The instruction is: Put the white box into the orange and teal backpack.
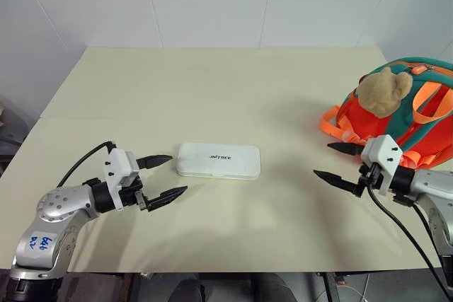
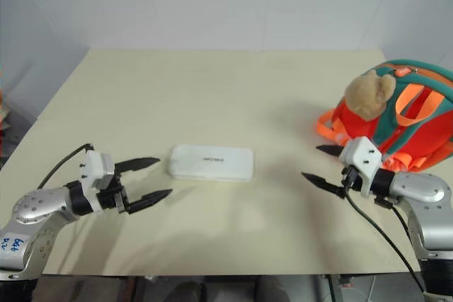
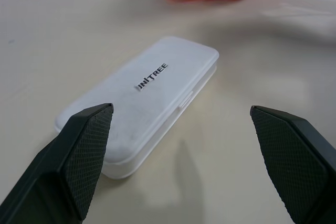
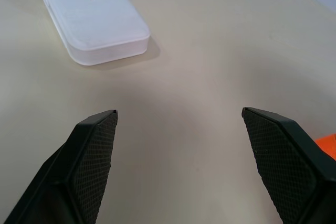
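Note:
The white box point(image 1: 218, 160) lies flat on the table's middle, lid up with small dark lettering; it also fills much of the left wrist view point(image 3: 142, 98). My left gripper point(image 1: 170, 175) stands open just left of the box's short end, apart from it. The orange and teal backpack point(image 1: 403, 114) sits at the table's right edge, a tan plush bear point(image 1: 383, 91) on its front. In front of the backpack my right gripper point(image 1: 333, 162) is open with nothing between its fingers, pointing toward the box point(image 4: 92, 14).
The pale table point(image 1: 233, 90) reaches back to a white wall. Loose orange straps point(image 1: 331, 124) spill from the backpack toward the table's middle. A black cable point(image 1: 396, 228) trails from my right wrist over the front edge.

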